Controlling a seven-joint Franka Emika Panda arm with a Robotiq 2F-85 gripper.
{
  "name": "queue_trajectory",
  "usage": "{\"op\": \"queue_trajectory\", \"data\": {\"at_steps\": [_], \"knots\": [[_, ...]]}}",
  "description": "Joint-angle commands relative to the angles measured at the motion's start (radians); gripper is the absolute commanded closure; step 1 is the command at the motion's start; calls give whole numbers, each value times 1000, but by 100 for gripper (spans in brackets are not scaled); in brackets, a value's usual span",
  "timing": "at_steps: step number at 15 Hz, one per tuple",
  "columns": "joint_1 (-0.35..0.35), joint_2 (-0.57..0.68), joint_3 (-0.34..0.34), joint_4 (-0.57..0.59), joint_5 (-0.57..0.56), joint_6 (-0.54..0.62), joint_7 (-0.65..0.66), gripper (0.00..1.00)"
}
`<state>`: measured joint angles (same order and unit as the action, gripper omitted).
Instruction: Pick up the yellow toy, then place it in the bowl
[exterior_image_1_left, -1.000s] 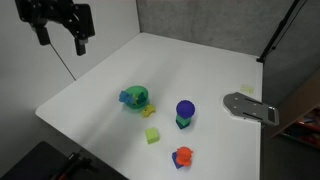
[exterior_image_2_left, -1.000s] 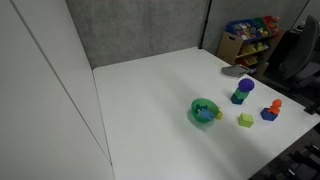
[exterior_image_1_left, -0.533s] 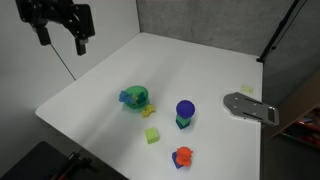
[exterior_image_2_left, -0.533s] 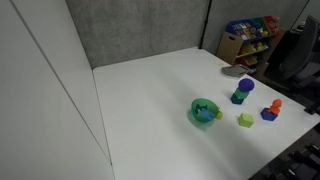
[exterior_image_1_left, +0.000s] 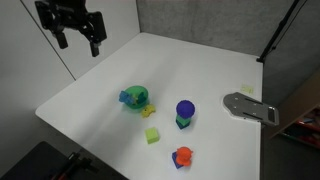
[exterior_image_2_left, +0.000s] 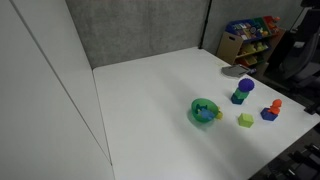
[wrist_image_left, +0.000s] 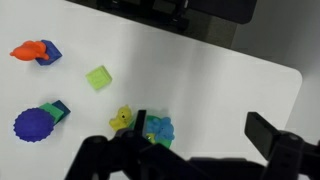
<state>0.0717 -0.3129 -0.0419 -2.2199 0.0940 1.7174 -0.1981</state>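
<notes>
The yellow toy (exterior_image_1_left: 148, 110) lies on the white table right beside the bowl (exterior_image_1_left: 133, 97), touching or almost touching its rim. In the wrist view the yellow toy (wrist_image_left: 121, 119) sits just left of the green-and-teal bowl (wrist_image_left: 158, 128), which is partly hidden by a finger. The bowl also shows in an exterior view (exterior_image_2_left: 205, 111); I can make out the toy there. My gripper (exterior_image_1_left: 80, 42) is open and empty, high above the table's left side, toward the front, well away from both. In the wrist view its fingers (wrist_image_left: 200, 127) are spread wide.
A yellow-green cube (exterior_image_1_left: 152, 135), a purple ball on a green base (exterior_image_1_left: 185, 112) and an orange-red toy (exterior_image_1_left: 182, 157) lie near the front edge. A grey metal piece (exterior_image_1_left: 250, 107) sits at the right edge. A grey wall stands behind the table.
My gripper has moved a little to the right, toward the table, still high and open. The objects have not moved.
</notes>
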Motion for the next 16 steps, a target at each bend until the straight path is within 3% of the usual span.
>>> {"op": "queue_trajectory", "data": {"at_steps": [1,7,11,16], "knots": [[-20,28,13,-39,-1,104,20,0],[-48,103,12,-120,-31,306,83,0],[-76,202,17,-153,-95,460,223,0],[-84,349,12,-132,-164,563,388,0]]}}
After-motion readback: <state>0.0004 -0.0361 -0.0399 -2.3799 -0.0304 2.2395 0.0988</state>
